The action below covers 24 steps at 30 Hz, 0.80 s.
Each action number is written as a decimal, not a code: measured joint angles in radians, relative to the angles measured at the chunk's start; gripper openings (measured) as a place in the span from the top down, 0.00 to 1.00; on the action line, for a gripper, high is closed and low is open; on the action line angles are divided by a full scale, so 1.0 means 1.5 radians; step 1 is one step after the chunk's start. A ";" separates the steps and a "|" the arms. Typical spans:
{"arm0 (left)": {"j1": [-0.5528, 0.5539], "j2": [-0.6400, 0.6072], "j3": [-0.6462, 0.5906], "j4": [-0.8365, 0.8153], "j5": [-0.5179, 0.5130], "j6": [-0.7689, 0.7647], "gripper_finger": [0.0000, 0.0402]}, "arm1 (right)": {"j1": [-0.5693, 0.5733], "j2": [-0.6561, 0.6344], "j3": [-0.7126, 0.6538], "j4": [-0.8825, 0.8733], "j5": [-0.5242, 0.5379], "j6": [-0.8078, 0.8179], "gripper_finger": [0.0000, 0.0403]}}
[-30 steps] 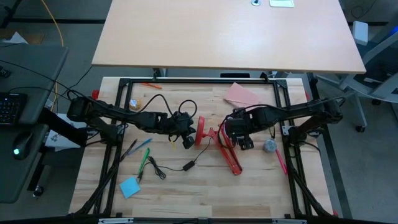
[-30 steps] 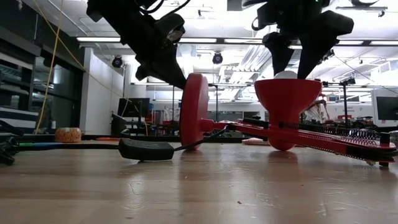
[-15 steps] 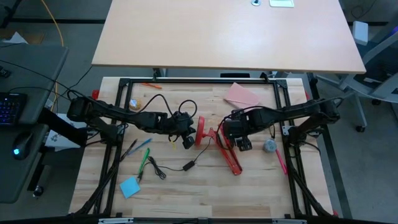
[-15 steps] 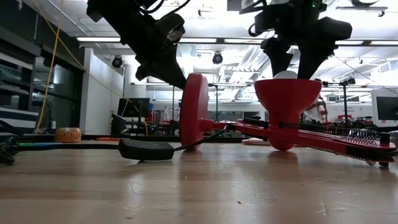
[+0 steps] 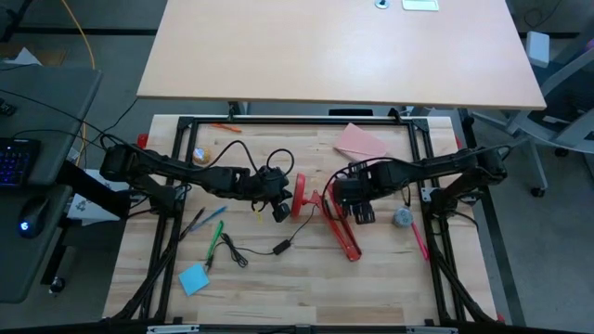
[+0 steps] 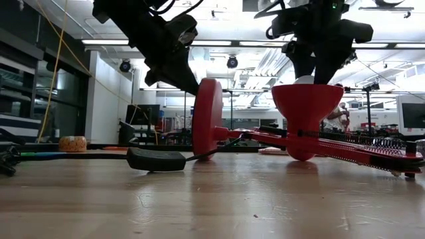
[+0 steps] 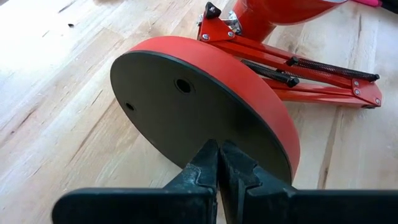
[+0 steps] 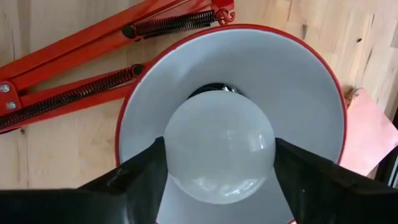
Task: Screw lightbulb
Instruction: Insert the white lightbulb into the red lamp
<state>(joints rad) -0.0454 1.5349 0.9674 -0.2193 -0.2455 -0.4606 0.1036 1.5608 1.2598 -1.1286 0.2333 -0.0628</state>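
The right claw (image 8: 217,177) is closing around the lightbulb (image 8: 219,147) sitting between its fingers inside the red lamp shade (image 8: 311,93), while the clenched left claw (image 7: 219,171) is steadying the lamp base (image 7: 199,106); an off-axis twist could cross-thread the bulb.

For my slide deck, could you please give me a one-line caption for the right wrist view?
Right gripper closing around the lightbulb seated inside the red lamp's white-lined shade.
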 joint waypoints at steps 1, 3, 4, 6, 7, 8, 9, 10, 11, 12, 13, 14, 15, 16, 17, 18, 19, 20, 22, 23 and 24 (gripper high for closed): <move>0.000 0.000 0.000 0.000 0.000 0.000 1.00 | 0.000 0.000 0.000 0.000 0.000 0.000 0.35; 0.000 0.000 0.000 0.000 0.000 0.000 1.00 | 0.000 0.000 0.000 -0.001 0.000 0.004 0.36; 0.000 0.000 0.000 0.000 0.000 0.000 1.00 | 0.000 0.000 0.000 -0.001 0.000 0.009 0.36; 0.000 0.000 0.000 0.000 0.000 0.000 1.00 | 0.000 0.000 0.000 -0.001 0.000 0.025 0.36; 0.000 0.000 0.000 0.000 0.000 0.000 1.00 | 0.000 0.000 0.000 -0.001 0.000 0.038 0.36; 0.000 0.000 0.000 0.000 0.000 0.000 1.00 | 0.000 0.000 0.000 -0.001 0.000 0.054 0.36; 0.000 0.000 0.000 0.000 0.000 0.000 1.00 | 0.000 0.000 0.000 -0.001 -0.001 0.073 0.37; 0.000 0.000 0.000 0.000 0.000 0.000 1.00 | 0.000 0.000 0.000 -0.001 -0.001 0.093 0.37; 0.000 0.000 0.000 0.000 0.000 0.000 1.00 | 0.000 0.000 0.000 -0.001 -0.001 0.116 0.37; 0.000 0.000 0.000 0.000 0.000 0.000 1.00 | 0.000 0.000 0.000 -0.002 -0.001 0.141 0.37; 0.000 0.000 0.000 0.000 0.000 0.000 1.00 | 0.000 0.000 0.000 -0.002 0.000 0.167 0.37; 0.000 0.000 0.000 0.000 0.000 0.000 1.00 | 0.000 0.000 0.000 -0.002 0.001 0.196 0.37; 0.000 0.000 0.000 0.000 0.000 0.000 1.00 | 0.000 0.000 0.000 -0.002 0.002 0.226 0.37; 0.000 0.000 0.000 0.000 0.000 0.000 1.00 | 0.000 0.000 0.000 -0.002 0.002 0.257 0.37; 0.000 0.000 0.000 0.000 0.000 0.000 1.00 | 0.000 0.000 0.000 -0.002 0.003 0.288 0.37; 0.000 0.000 0.000 0.000 0.000 0.000 1.00 | 0.000 0.000 0.000 -0.002 0.004 0.319 0.37; 0.000 0.000 0.000 0.000 0.000 0.000 1.00 | 0.000 0.000 0.000 -0.002 0.005 0.352 0.37; 0.000 0.000 0.000 0.000 0.000 0.000 1.00 | 0.000 0.000 0.000 -0.002 0.006 0.382 0.37; 0.000 0.000 0.000 0.001 0.000 0.000 1.00 | 0.000 0.000 0.000 -0.002 0.006 0.441 0.37; 0.000 0.000 0.000 0.002 0.000 0.000 1.00 | 0.000 0.000 0.000 -0.003 0.006 0.471 0.37; 0.000 0.000 0.000 0.003 0.000 0.000 1.00 | 0.000 0.000 0.000 -0.003 0.006 0.501 0.37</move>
<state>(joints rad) -0.0452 1.5352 0.9676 -0.2150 -0.2455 -0.4606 0.1040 1.5608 1.2598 -1.1324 0.2426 0.6888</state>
